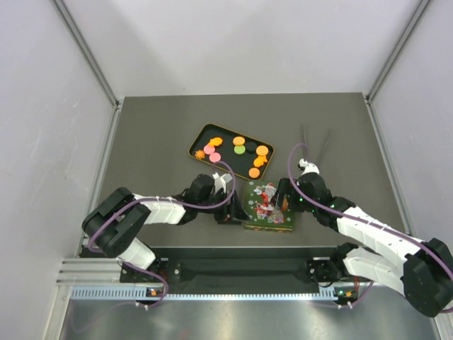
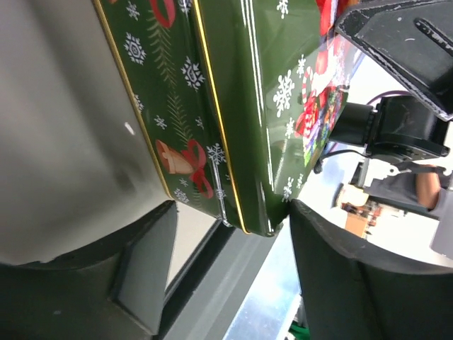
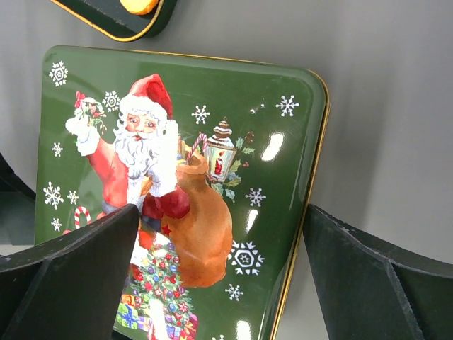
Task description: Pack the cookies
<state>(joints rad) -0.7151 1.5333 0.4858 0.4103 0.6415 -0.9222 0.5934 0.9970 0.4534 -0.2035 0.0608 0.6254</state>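
— Where are the cookies (image 1: 240, 149), seen from the pincers?

— In the open tray (image 1: 225, 142). It is beyond both pincers, away from the arm bases, on the far side of the Santa tin (image 1: 269, 205).

— What do the pincers do?

— The left pincer (image 1: 226, 210) is spread, with the tin's left edge between its fingers (image 2: 141, 276); I see no firm pinch. The right pincer (image 1: 287, 195) is spread wide over the tin's right side and holds nothing.

— Which arm is nearer to the cookies?

— Almost equal, I think. The tray's long axis is slanted. Its pink end lies beyond the left pincer, and its orange end lies beyond the right pincer, somewhat closer.
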